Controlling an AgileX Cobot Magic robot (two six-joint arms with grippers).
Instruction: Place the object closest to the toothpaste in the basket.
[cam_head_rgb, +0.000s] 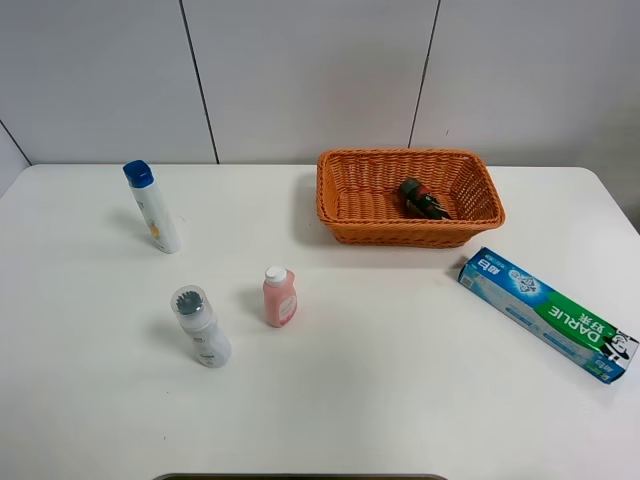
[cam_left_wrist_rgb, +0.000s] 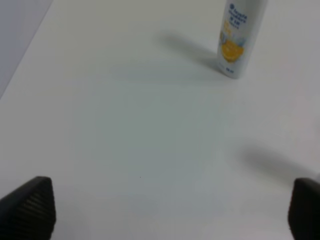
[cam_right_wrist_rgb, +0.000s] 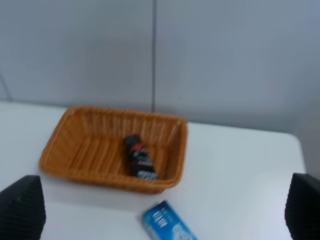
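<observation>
Both grippers, left (cam_left_wrist_rgb: 170, 210) and right (cam_right_wrist_rgb: 162, 212), are spread wide and hold nothing. A dark bottle (cam_head_rgb: 422, 199) lies inside the basket (cam_head_rgb: 340, 215), near the toothpaste (cam_head_rgb: 548, 314) on the table (cam_head_rgb: 400, 380). Three other bottles stand well apart at the left.

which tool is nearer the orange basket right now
Right. The right tool faces the wicker basket with the toothpaste box just ahead of it; the left tool is over bare table near the blue-capped spray bottle, with no basket in view.
</observation>
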